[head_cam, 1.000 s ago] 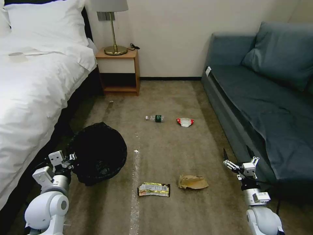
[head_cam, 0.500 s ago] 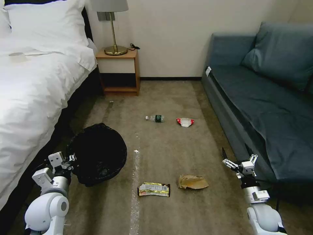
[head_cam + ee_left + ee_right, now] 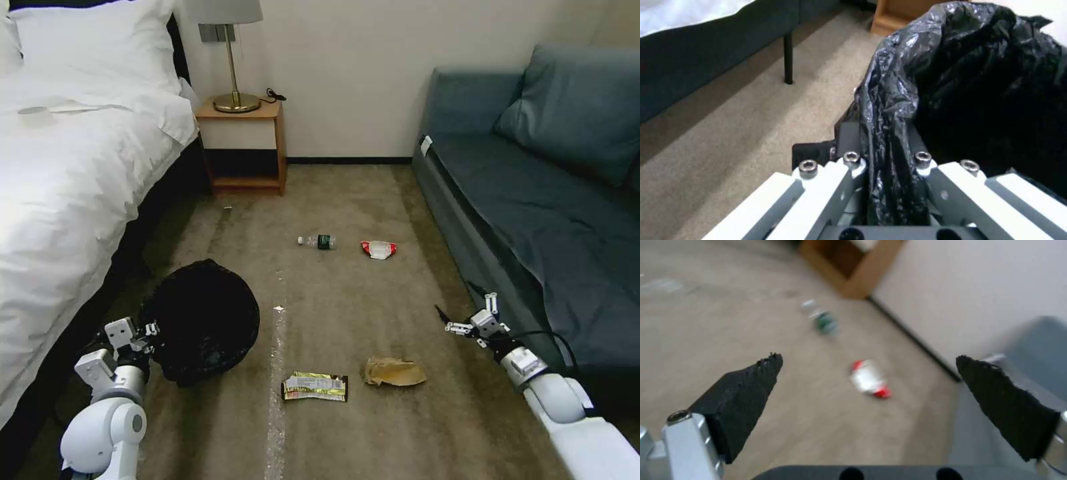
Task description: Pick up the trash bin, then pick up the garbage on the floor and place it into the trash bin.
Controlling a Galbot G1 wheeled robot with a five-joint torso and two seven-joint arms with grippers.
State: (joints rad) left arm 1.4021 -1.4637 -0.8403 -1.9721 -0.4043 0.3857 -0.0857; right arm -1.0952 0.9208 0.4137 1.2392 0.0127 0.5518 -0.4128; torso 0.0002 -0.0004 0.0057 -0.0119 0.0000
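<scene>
bed [image 3: 60, 200] edges our left | left hand [image 3: 152, 329] clamped on the trash bin [image 3: 200, 320] rim, bin just beside the bed | open carpet [image 3: 333, 300] mid-room: yellow-green wrapper [image 3: 315, 387], tan paper [image 3: 393, 372] near us; bottle [image 3: 318, 241], red-and-white wrapper [image 3: 378, 249] farther | right hand [image 3: 460, 308] spread apart, beside the sofa [image 3: 533, 220]
</scene>
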